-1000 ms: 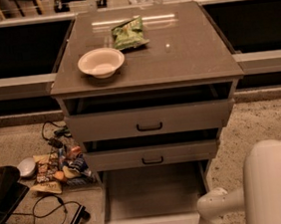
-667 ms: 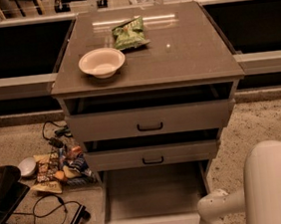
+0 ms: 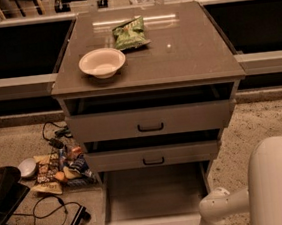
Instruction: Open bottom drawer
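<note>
The grey-brown cabinet (image 3: 185, 54) has three drawers. The bottom drawer (image 3: 155, 196) is pulled far out toward me, so I look down into its plain grey inside. Its front and handle lie at or below the lower edge of the view. The middle drawer front (image 3: 153, 156) and the taller top drawer front (image 3: 149, 121) each stand a little way out, with black handles. My gripper is out of view. Only a white arm link (image 3: 224, 210) shows, just right of the open bottom drawer.
A white bowl (image 3: 102, 63) and a green chip bag (image 3: 129, 34) lie on the cabinet top. Snack packets (image 3: 56, 168), cables (image 3: 48, 212) and a black device (image 3: 3, 192) lie on the floor at the left. My white arm (image 3: 279, 185) fills the bottom right.
</note>
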